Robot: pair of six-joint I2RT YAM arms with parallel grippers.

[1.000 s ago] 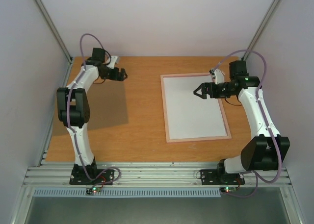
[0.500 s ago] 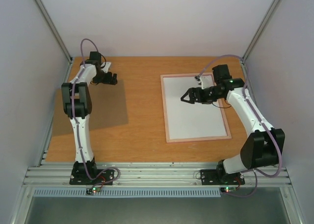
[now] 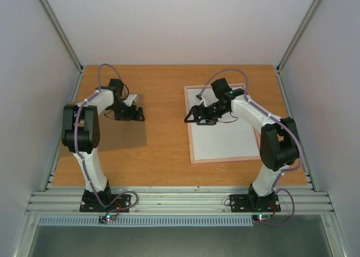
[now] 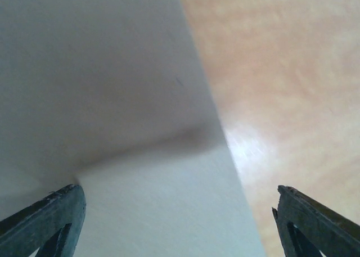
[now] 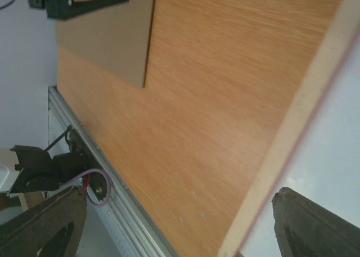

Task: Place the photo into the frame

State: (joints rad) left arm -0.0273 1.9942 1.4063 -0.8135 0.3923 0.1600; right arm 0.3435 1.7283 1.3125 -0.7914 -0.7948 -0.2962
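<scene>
The frame (image 3: 192, 134), with a narrow pink rim and a white inside, lies flat on the right half of the table. Its pale rim (image 5: 298, 116) also crosses the right wrist view. My right gripper (image 3: 188, 117) is open and empty over the frame's left rim, pointing left (image 5: 179, 192). My left gripper (image 3: 136, 114) is open over a brown board (image 3: 121, 134) on the left. In the left wrist view, the open left gripper (image 4: 177, 188) hangs over a plain white-grey sheet (image 4: 112, 156). I cannot tell what this sheet is. The photo's printed side shows nowhere.
The brown board (image 5: 107, 37) lies flat at the far left of the right wrist view. Bare wooden table (image 3: 166, 99) separates the board and the frame. A metal rail (image 3: 180, 198) runs along the near edge. Walls close in the left, right and far sides.
My left gripper has moved from the far-left corner toward the front, over the board. My right gripper has swung left across the frame to its left rim.
</scene>
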